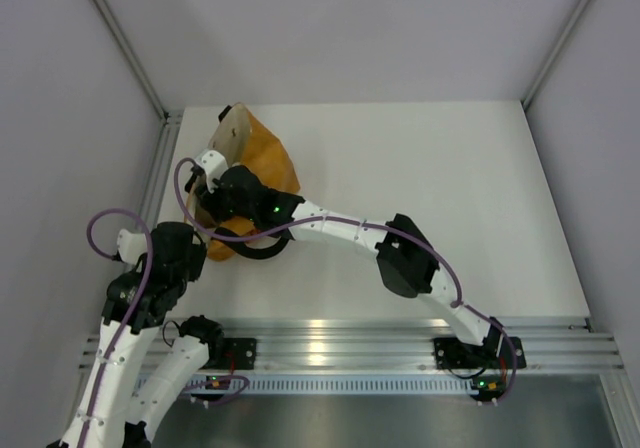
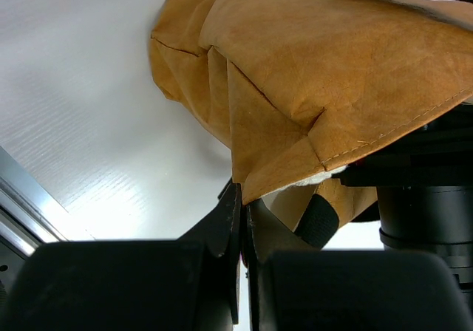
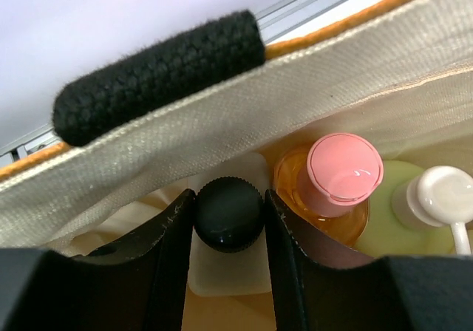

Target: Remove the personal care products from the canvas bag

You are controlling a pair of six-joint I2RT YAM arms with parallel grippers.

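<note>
From above, the canvas bag (image 1: 270, 163) lay at the far left of the table. The right arm (image 1: 340, 230) stretched clean across to it, its wrist at the opening. The left arm (image 1: 150, 278) sat close by the bag's near end. No bottle showed from up there.

Through the left wrist camera, the left gripper (image 2: 242, 198) was pinched almost flat on the rim of the bag's opening, with fabric caught between its fingers. I took that for an anchor.

The right wrist camera looked inside the cream lining, under the black strap handle (image 3: 159, 76). There the right gripper (image 3: 228, 198) was narrow, its fingers pressed to either side of the black cap (image 3: 229, 214) of the clear-white bottle (image 3: 222, 275). The bottle's long axis ran in line with the fingers, cap toward the wrist, so the pull looked to be straight back out. The orange bottle (image 3: 295, 179) stood just beside it on the right, with the pale green bottle (image 3: 425, 235) beyond. The beige one I could not see.
</note>
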